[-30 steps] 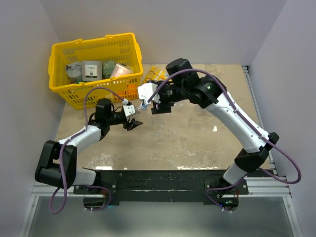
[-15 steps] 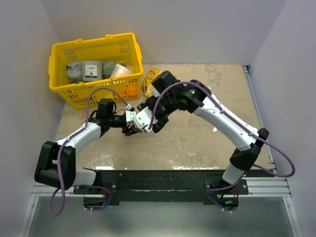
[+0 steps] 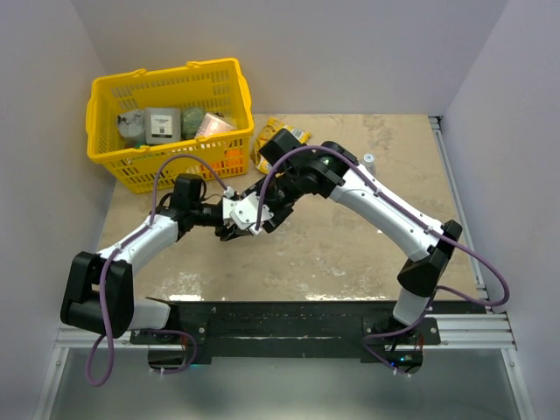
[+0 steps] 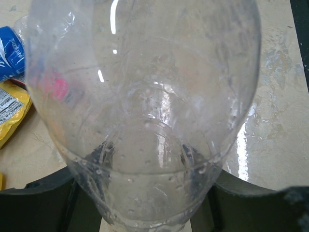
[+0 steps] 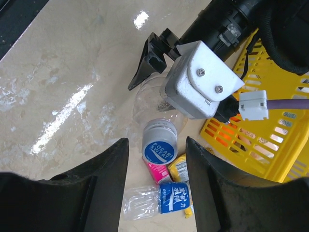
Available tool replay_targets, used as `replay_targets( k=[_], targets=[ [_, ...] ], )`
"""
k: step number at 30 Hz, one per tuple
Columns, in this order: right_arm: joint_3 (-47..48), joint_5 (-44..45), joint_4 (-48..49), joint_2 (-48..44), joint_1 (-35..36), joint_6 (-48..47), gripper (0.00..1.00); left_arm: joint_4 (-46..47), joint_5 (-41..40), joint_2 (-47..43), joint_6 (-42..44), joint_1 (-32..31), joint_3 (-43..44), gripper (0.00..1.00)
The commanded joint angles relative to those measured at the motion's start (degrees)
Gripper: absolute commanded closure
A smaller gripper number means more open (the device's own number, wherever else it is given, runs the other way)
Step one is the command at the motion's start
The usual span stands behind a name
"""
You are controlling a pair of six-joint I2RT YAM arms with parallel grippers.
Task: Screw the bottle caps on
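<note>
My left gripper [image 3: 230,225] is shut on a clear bottle [image 4: 145,121], which fills the left wrist view with a finger on each side of its lower part [image 4: 145,203]. In the right wrist view this bottle [image 5: 150,99] carries a whitish cap with a blue top [image 5: 159,143] on its neck. My right gripper [image 5: 157,145] is open, its fingers on either side of the cap and apart from it; it also shows in the top view [image 3: 261,219]. A second bottle with a dark blue label [image 5: 159,200] lies on the table. A clear bottle with a whitish cap [image 3: 368,158] stands at the right, behind my right arm.
A yellow basket [image 3: 105,96] with several items stands at the back left, close behind the grippers [image 5: 270,140]. A pink packet [image 5: 161,171] and yellow packets [image 3: 282,133] lie beside the blue-labelled bottle. Walls close in on three sides.
My right arm has swung down and left from near the yellow packets to the left gripper, which holds the bottle. The left gripper has shifted slightly forward.
</note>
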Motion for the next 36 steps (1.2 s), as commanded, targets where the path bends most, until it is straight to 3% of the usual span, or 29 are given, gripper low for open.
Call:
replay_targets(
  k=[1,5,10,14,16,17,18,19,21,23,26,32,36],
  targets=[
    [2.6,1.0,-0.9,1.4,0.1,-0.7,0.51,0.1,2.3,-1.4,2.0,-0.4,2.5,1.00],
    [1.5,1.3,-0.7,1.4,0.1,-0.7,0.54,1.0,2.2,-1.6,1.5,-0.4,2.2,1.00],
    [3.2,2.8,-0.5,3.6,-0.1,4.0,0.70,4.6,0.8,-2.0,-1.4,-0.3,1.0,1.00],
    [7.3,2.3,-0.9,8.2,-1.2,20.5,0.82,16.2,-2.7,-3.2,-10.4,-0.4,-2.0,1.00],
    [9.9,1.4,-1.9,11.8,-2.1,27.5,0.87,27.3,-8.1,-4.9,-18.6,-0.4,-5.1,1.00],
    [10.2,0.8,-1.8,12.9,-2.6,36.1,0.89,30.9,-10.2,-5.4,-20.7,-0.4,-6.2,1.00],
    [10.5,0.0,-1.6,13.9,-4.1,40.3,0.92,38.2,-16.3,-6.5,-22.6,-0.6,-8.4,1.00],
    [11.1,-3.1,-1.8,14.8,-4.9,44.0,0.93,42.0,-19.5,-6.8,-28.1,-0.8,-9.5,1.00],
    [11.5,-5.9,-1.5,18.0,-8.0,57.2,0.98,47.4,-27.4,-6.9,-30.7,-1.1,-10.7,1.00],
    [6.5,-10.5,2.9,17.3,-9.8,68.8,1.00,49.3,-33.3,-6.3,-31.9,-2.4,-11.0,1.00],
    [3.8,-13.2,3.8,17.7,-10.9,75.1,1.00,49.5,-37.9,-4.7,-29.9,-2.6,-10.4,1.00],
    [5.0,-15.7,3.8,19.3,-11.9,75.9,1.00,46.6,-38.6,-3.7,-23.5,-2.5,-11.1,1.00],
    [10.8,-16.9,4.2,20.4,-12.0,74.5,0.99,43.6,-32.8,-3.6,-23.8,-2.3,-11.7,1.00]
  ],
)
